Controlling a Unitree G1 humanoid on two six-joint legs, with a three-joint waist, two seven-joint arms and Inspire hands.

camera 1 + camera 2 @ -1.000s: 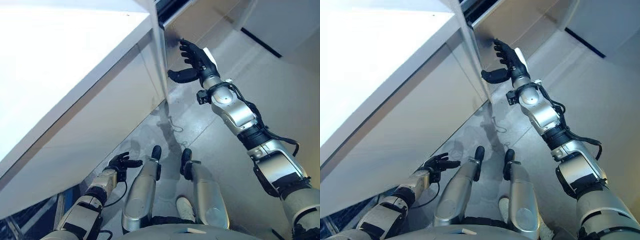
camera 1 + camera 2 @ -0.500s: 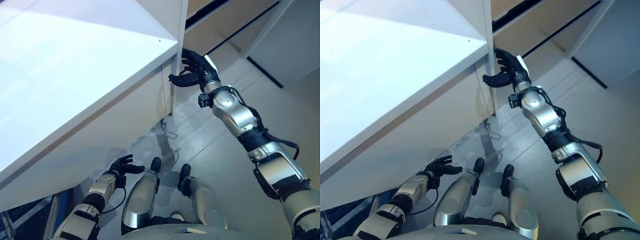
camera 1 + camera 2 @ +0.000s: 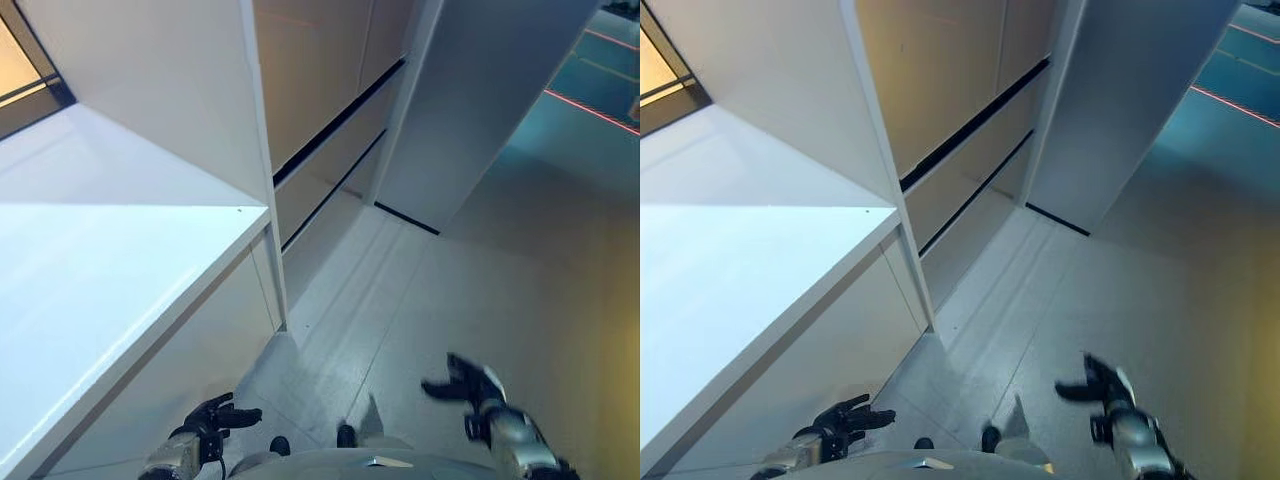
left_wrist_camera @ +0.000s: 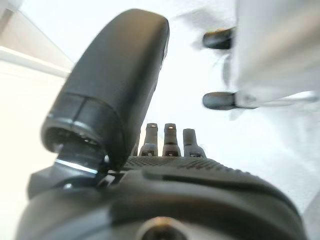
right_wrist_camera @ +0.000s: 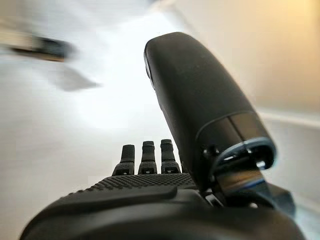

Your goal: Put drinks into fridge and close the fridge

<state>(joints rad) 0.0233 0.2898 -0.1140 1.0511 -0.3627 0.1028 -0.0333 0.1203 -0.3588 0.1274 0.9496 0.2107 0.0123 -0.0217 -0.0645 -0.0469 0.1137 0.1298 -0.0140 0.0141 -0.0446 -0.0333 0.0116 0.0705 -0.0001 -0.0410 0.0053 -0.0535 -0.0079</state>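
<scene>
My right hand (image 3: 468, 384) hangs low at the right over the grey floor, fingers spread, open and empty. Its wrist view shows straight fingers (image 5: 145, 156) and the thumb (image 5: 200, 100) with nothing between them. My left hand (image 3: 208, 418) is low at the left beside the white unit's front, open and empty, with its fingers (image 4: 165, 142) relaxed. A large white unit (image 3: 110, 290) with a flat top fills the left. A tall white panel (image 3: 170, 90) rises from the unit's back and ends in a thin front edge (image 3: 268, 240).
Beige cabinet fronts (image 3: 320, 80) with dark horizontal gaps stand behind the panel's edge. A wide white pillar (image 3: 480, 100) stands at the right of them. Grey floor (image 3: 480, 280) spreads to the right, with a red line (image 3: 590, 105) at the far right.
The whole picture has swung upward, so the camera moved. My right hand has come off the white panel's edge and dropped low to the right. My left hand stays low.
</scene>
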